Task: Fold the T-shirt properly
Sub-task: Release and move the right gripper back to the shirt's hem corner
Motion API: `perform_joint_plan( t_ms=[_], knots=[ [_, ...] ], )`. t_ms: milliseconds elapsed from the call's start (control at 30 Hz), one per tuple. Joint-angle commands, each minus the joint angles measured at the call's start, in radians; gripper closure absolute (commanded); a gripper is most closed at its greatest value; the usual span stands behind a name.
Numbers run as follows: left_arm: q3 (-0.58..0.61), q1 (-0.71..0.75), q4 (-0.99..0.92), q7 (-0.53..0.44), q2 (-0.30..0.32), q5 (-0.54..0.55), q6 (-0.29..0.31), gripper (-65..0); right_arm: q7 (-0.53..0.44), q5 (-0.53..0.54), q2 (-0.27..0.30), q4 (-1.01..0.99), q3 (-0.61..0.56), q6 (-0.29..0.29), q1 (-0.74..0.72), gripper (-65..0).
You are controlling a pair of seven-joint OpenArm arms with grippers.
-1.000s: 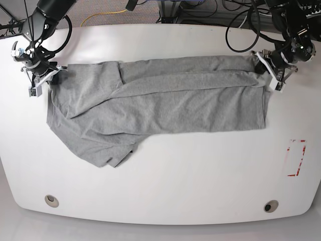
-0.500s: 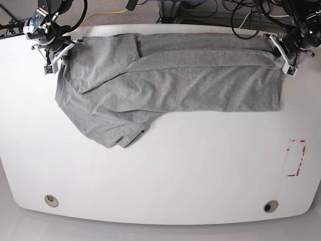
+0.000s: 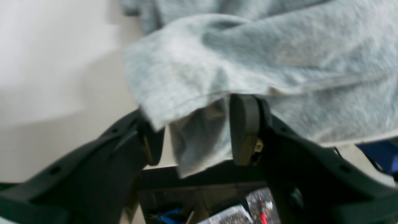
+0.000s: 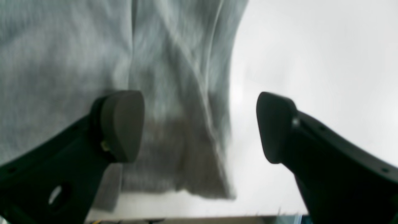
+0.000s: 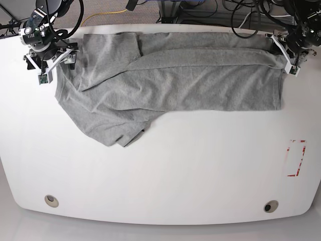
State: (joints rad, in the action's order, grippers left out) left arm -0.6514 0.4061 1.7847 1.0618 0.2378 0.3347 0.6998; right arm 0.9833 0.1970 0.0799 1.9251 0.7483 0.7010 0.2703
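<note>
We see the T-shirt point(image 5: 170, 80) spread lengthwise along the worktop's point(image 5: 165, 181) twelve o'clock edge, plain grey side up, probably laid flat for folding. The right tool point(image 4: 199, 127) at ten o'clock stands spread, pinching nothing. The left tool point(image 3: 194, 130) at two o'clock is parted, soft fuzzy knit draped loosely between its pads.

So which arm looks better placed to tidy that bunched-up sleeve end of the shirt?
Probably the right: its open gripper sits beside the T-shirt's rumpled end. The left gripper is at the far, straighter edge.
</note>
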Motion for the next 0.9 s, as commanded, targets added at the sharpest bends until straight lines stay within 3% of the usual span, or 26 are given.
perform_joint_plan(
  t_ms=[0,200,367,533,700,867],
  knots=[
    [-0.026,-0.006,0.051,-0.013,0.016,0.01,-0.002,-30.7,-0.013,0.012,0.036,0.018,0.0,-0.003,-0.041,-50.9],
    [-0.048,-0.037,0.117,-0.013,0.016,0.01,-0.002,-30.7,-0.013,0.003,0.059,-0.112,-0.006,-0.003,-0.21,-50.7],
    [-0.052,-0.06,0.123,-0.013,0.016,0.01,-0.002,-30.6,-0.017,0.011,0.134,-0.301,-0.095,-0.003,-0.351,-50.7],
    [-0.084,-0.063,0.123,-0.013,0.016,0.01,-0.002,-30.6,-0.036,0.009,0.163,-0.473,-0.131,-0.003,-0.49,-49.1],
    [-0.09,-0.063,0.12,-0.013,0.016,0.008,-0.002,-30.6,-0.103,0.002,0.195,-0.674,-0.146,-0.003,-0.612,-46.8],
    [-0.092,-0.06,0.119,-0.013,0.016,0.008,-0.002,-30.6,-0.225,0.0,0.228,-0.876,-0.255,-0.003,-0.682,-46.8]
  ],
)
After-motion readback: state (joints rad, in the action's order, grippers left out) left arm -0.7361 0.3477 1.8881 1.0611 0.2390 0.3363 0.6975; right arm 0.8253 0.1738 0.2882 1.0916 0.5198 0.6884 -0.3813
